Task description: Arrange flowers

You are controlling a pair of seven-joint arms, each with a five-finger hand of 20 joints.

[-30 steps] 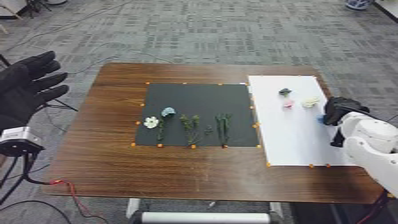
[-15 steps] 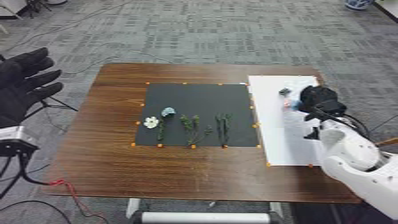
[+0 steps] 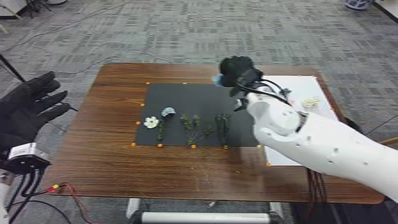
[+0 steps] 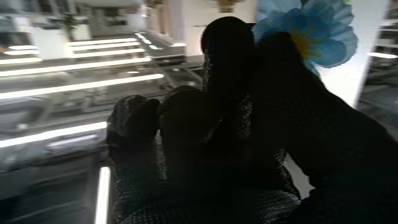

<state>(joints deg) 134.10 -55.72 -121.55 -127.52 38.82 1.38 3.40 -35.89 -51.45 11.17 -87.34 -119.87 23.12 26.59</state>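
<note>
By the narrow pinch of the right hand [image 3: 236, 71], a blue flower [image 4: 324, 32] was held near the far edge of the dark mat [image 3: 182, 94], probably so that its petals would be spared. On the mat, green stems [image 3: 223, 129] were spaced apart, presumably for easy pairing. A cream flower [image 3: 309, 102] was set on the white sheet [image 3: 302, 85]. The left hand [image 3: 28, 105] was spread wide.

White, rounded-shell right arm [image 3: 311, 146] extended diagonally from lower right. Right hand [image 3: 237, 73], black fabric glove: raised at its end, thumb and fingertip pinched. Left hand [image 3: 29, 106], black fabric glove: left edge, fingers loosely spread.
</note>
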